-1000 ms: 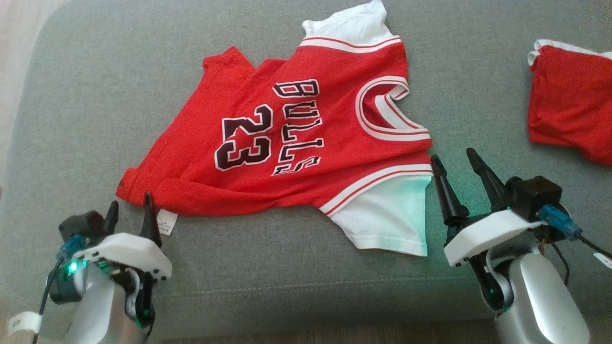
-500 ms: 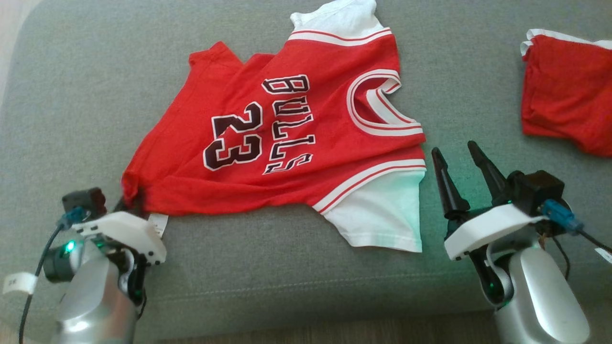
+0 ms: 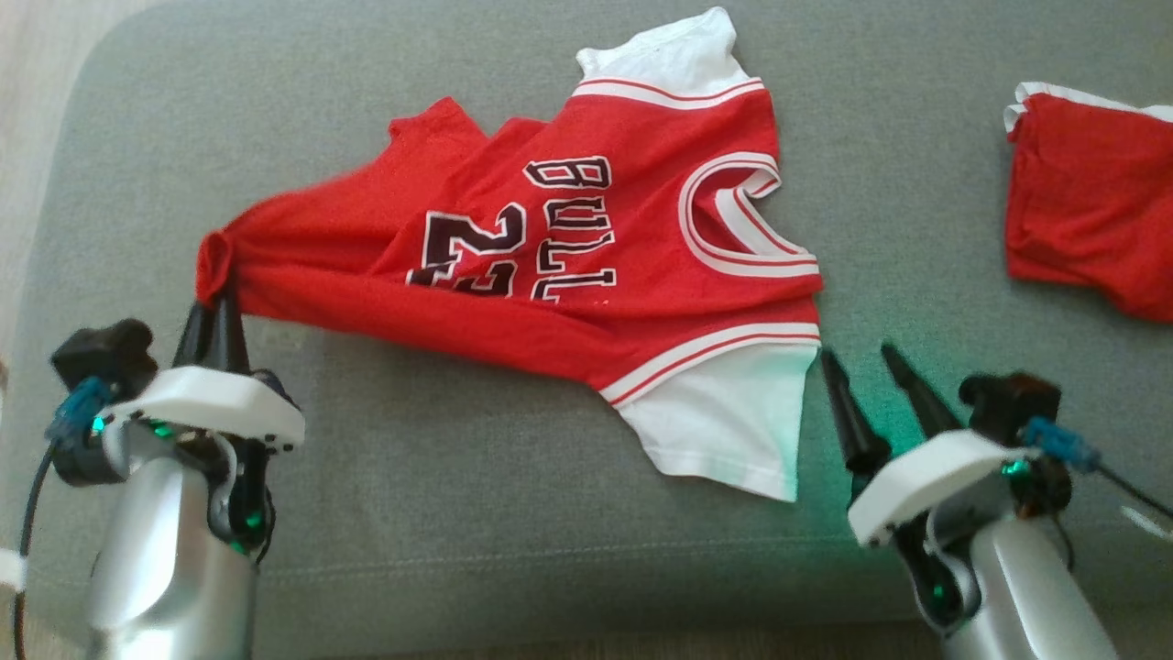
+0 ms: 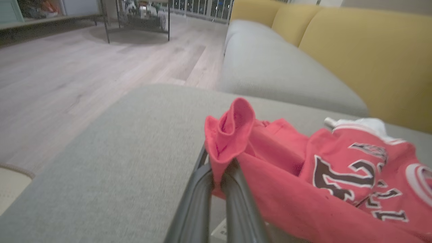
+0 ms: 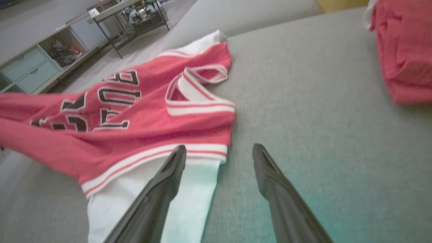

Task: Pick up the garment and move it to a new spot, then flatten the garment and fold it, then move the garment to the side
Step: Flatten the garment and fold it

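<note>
Left gripper (image 3: 213,307) stands upright at lower left of the head view, pale forearm rising beneath it, fingers pinched tight on the hem corner of the red jersey (image 3: 568,275). That corner is bunched and raised off the grey cushion (image 3: 458,513), the fabric pulled taut toward it. The rest of the jersey lies on the cushion. Right gripper (image 3: 856,350) sits low at lower right, tilted inward, fingers spread wide and empty, tips just beside the near white sleeve (image 3: 733,431). Second red garment (image 3: 1090,238) lies well apart, far right.

Grey cushion (image 3: 513,513), red white-trimmed cloth (image 3: 1090,211) near its right edge, yellow backrest (image 4: 371,57), pale wooden floor (image 4: 67,67)
</note>
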`<state>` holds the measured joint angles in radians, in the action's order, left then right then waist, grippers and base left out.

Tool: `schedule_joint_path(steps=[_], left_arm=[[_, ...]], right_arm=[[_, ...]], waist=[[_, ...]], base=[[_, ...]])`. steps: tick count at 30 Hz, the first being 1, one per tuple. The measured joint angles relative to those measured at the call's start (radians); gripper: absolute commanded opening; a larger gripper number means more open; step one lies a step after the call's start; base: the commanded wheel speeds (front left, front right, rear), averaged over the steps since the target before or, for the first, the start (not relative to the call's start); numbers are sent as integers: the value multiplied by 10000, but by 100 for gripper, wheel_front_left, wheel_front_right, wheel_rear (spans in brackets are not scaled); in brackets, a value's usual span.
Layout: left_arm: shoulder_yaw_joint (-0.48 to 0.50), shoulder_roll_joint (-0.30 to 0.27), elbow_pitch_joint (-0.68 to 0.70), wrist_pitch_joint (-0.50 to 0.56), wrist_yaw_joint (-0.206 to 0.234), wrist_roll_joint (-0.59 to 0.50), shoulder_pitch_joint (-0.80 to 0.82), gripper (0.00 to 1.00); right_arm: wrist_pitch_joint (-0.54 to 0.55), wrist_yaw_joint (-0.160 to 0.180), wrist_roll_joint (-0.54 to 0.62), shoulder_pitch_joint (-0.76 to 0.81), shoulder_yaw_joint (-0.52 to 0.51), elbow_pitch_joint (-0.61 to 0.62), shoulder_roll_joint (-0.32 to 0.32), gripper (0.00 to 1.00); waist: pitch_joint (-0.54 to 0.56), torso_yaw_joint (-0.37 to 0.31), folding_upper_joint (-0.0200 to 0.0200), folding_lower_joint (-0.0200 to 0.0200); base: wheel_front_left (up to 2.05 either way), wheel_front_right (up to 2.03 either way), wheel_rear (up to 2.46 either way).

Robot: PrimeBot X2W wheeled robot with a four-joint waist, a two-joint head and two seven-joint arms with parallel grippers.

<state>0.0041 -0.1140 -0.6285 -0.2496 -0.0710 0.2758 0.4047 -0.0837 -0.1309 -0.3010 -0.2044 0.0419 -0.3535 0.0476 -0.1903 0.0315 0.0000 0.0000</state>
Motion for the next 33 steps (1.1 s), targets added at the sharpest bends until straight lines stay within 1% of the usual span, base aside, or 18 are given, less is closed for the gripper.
schedule_joint_path(steps=[2,4,5,9,13,18,27,28,29,30,33], left_arm=[[178,151,1080,0,-8,-4,-353,0],[291,313,1841,-2,-13,-4,-754,0],[328,380,2150,-2,-86,-4,-944,0],[360,546,2869,-2,-98,-8,-1355,0],[349,585,3057,-2,-94,-104,-1352,0],[330,631,3062,-33,-94,-105,-1335,0],[307,671,2984,-33,-94,-194,-1319,0],[309,673,2980,-33,-94,-196,-1318,0],[311,675,2980,-33,-94,-196,-1318,0],[313,675,2978,-33,-94,-196,-1319,0],[318,690,2945,-33,-94,-198,-1319,0]], right_arm=[[198,0,-255,217,36,-293,-2,100],[420,0,-420,369,44,-581,-2,100],[525,0,-527,417,104,-675,0,100],[980,0,-1131,563,723,-788,-12,100],[1463,0,-1294,571,984,-917,0,100],[1735,0,-1243,550,1296,-899,12,100],[2393,0,-1198,500,1927,-911,102,100],[2514,0,-1197,491,1960,-917,104,98],[2596,0,-1197,485,1981,-922,104,21],[2614,0,-1193,483,1987,-953,104,0],[2683,-2,-1093,481,1994,-1074,109,0]], waist=[[52,48,0,0],[96,71,0,0],[106,74,0,0],[99,22,0,0],[50,-89,0,0],[-13,-180,0,0],[-20,-54,0,0],[-2,-35,0,0],[15,-18,0,0],[35,-3,0,0],[88,29,0,0]], base=[[0,0,0],[0,0,0],[0,0,0],[0,0,0],[0,0,0],[0,0,0],[0,0,0],[0,0,0],[0,0,0],[0,0,0],[0,0,0]])
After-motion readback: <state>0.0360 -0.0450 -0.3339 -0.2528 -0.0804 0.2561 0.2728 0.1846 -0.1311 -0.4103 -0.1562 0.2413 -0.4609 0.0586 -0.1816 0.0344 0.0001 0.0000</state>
